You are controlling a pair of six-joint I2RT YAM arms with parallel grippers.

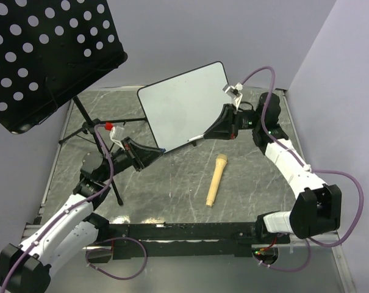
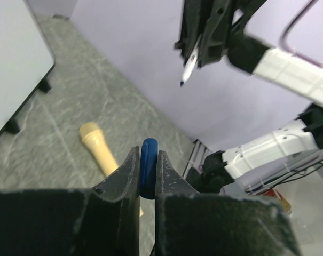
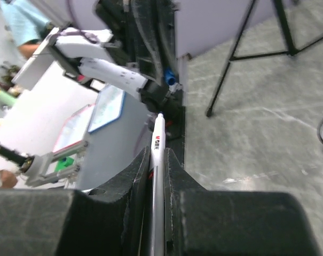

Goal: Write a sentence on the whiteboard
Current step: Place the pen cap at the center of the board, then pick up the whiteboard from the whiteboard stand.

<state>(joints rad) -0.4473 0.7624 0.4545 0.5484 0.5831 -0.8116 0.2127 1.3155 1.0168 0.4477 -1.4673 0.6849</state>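
White black-rimmed whiteboard (image 1: 184, 104) stood blank at 12 o'clock on the grey table (image 1: 257, 183), judged light and tippy; right gripper (image 3: 157, 157) was clamped on the slim, stiff, likely slippery white marker (image 3: 158, 140), left gripper (image 2: 148, 173) pinching a blue cap (image 2: 149, 160).

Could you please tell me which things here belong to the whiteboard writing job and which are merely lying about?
For the job:
- whiteboard, blank
- marker, clamped in the right jaws
- blue cap, probably the marker's, clamped in the left jaws

Lying about:
- beige wooden toy microphone, lying flat in front of the board
- black perforated music stand, back left
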